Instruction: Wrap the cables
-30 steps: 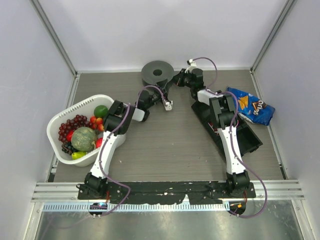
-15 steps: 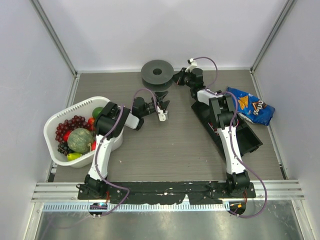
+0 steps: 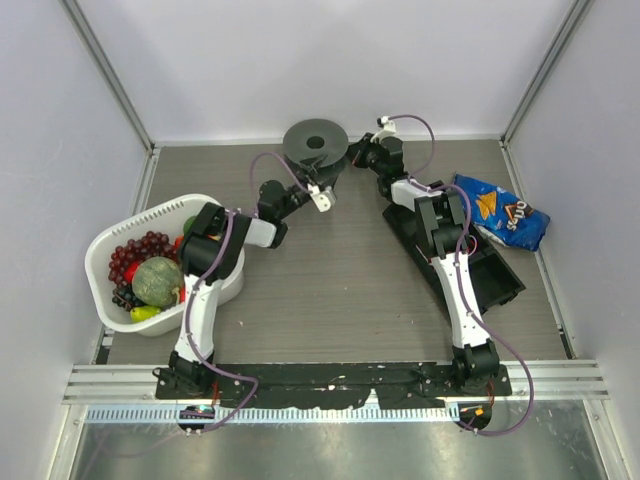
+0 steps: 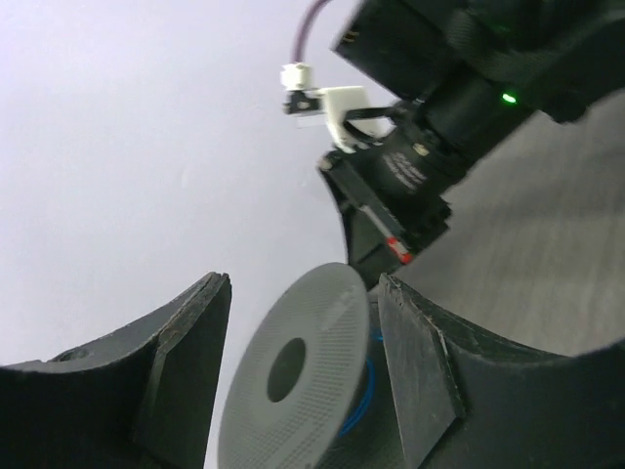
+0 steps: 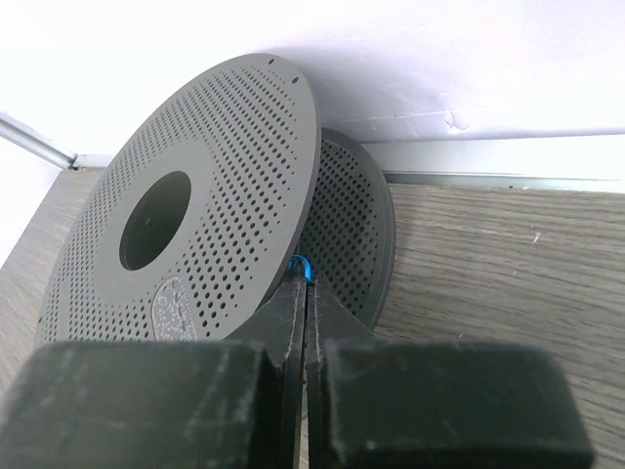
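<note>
The right gripper point(image 5: 304, 291) has its fingers point(image 5: 289, 318) pinched closed on the blue cable point(image 5: 299, 263) in the gap between the flanges of the gray spool point(image 5: 210, 195), seemingly to guide it in, while the left gripper point(image 4: 303, 293) holds its fingers point(image 4: 186, 362) open either side of that spool, probably ready to turn it.

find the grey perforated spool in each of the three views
top external: spool at the far edge, centre, by the back wall.
left wrist: lower centre, tilted, seen between the fingers of the open left end effector.
right wrist: fills the left and centre, just beyond the right end effector, which is shut on the blue cable.
shared landmark: the spool's round centre hole.
</note>
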